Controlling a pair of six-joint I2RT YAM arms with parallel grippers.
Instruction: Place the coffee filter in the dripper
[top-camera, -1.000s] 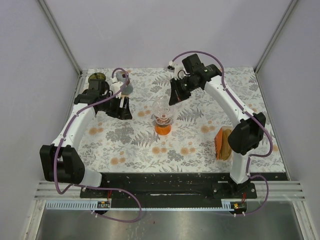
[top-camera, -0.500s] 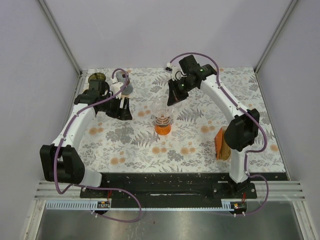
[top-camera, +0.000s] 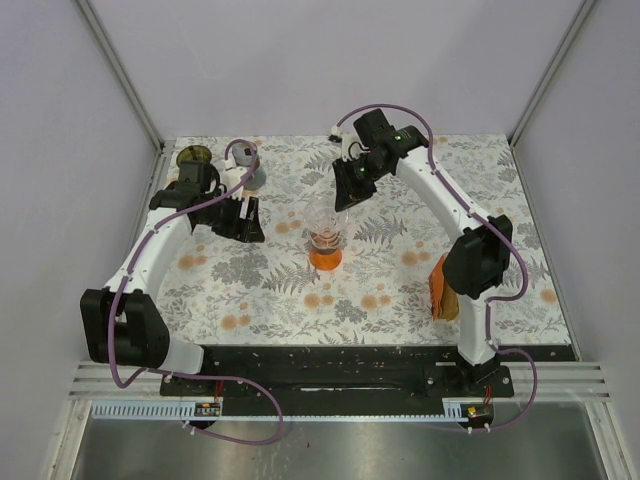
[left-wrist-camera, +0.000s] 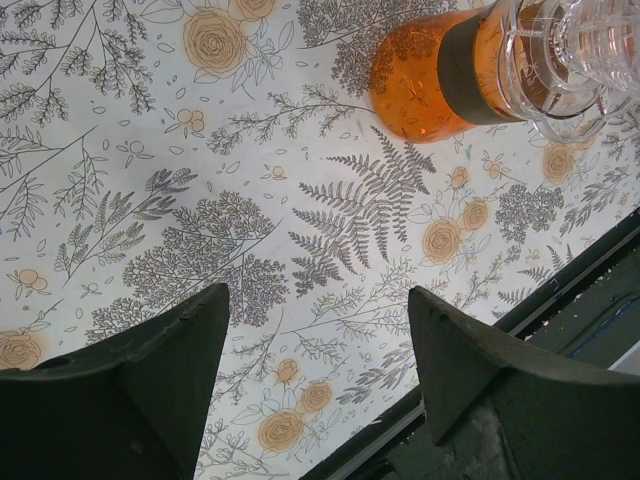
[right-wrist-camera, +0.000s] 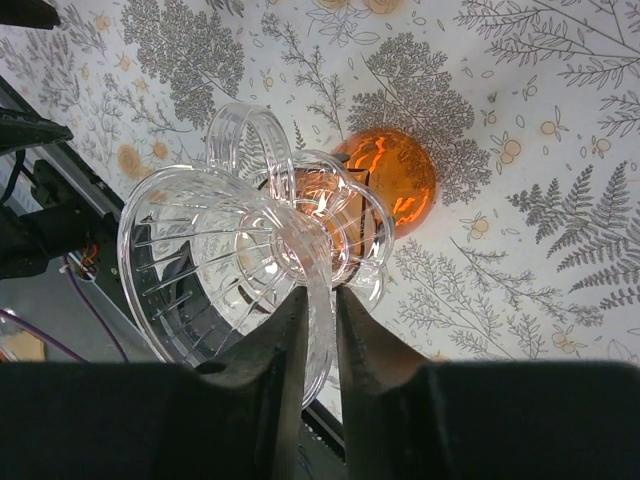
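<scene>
Right gripper (right-wrist-camera: 320, 296) pinches the clear dripper's (right-wrist-camera: 215, 265) rim on the orange jug (right-wrist-camera: 396, 176), left gripper (left-wrist-camera: 315, 335) hangs apart and empty, the brown filter (top-camera: 444, 290) lies well apart to the right: a steadying step, I'd say, so fetching that filter comes next.

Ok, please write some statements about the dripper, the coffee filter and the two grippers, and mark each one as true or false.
1. The right gripper is shut on the rim of the clear dripper. True.
2. The left gripper holds a coffee filter. False: it is open with nothing between its fingers, above the patterned table.
3. The dripper sits on top of an orange vessel. True.
4. A filter lies inside the dripper. False: the dripper is empty, and the brown filters lie at the right side of the table, beside the right arm.
</scene>
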